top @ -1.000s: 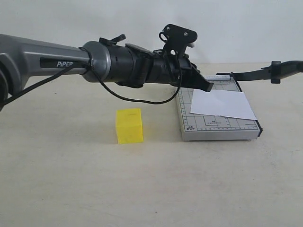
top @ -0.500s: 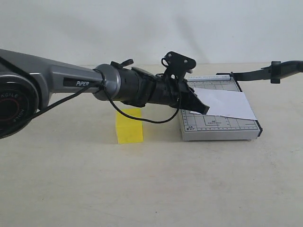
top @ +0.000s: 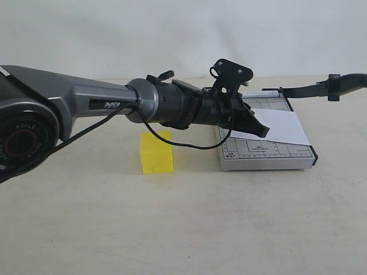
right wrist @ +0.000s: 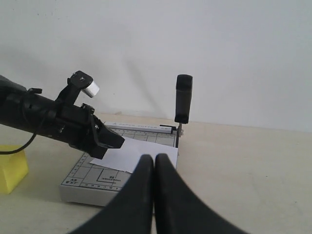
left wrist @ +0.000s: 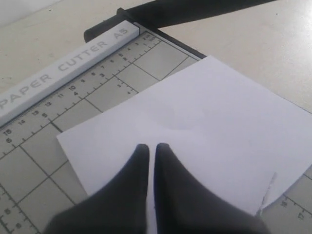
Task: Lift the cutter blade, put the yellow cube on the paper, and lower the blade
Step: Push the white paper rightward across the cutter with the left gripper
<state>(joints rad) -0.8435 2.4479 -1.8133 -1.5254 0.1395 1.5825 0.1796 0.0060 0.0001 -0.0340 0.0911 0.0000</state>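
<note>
The yellow cube [top: 156, 154] stands on the table left of the cutter, its top edge in view below my left arm; it also shows in the right wrist view [right wrist: 10, 168]. The white paper [top: 282, 127] lies on the grey gridded base [top: 266, 153]. The cutter blade [top: 321, 87] is raised, and its black handle [right wrist: 184, 97] stands up at the base's far edge. My left gripper [top: 264, 131] is shut and empty, its tips just above the paper [left wrist: 204, 107]. My right gripper [right wrist: 154, 157] is shut and empty, off the base on the blade side.
A white ruler bar marked PAPER CUTTER A5 [left wrist: 63, 63] runs along the base's far edge. My left arm [top: 103, 106] stretches low across the table from the left, passing over the cube. A plain wall stands behind the table.
My left gripper came down and moved a little right over the paper. Cube, paper and raised blade have not moved.
</note>
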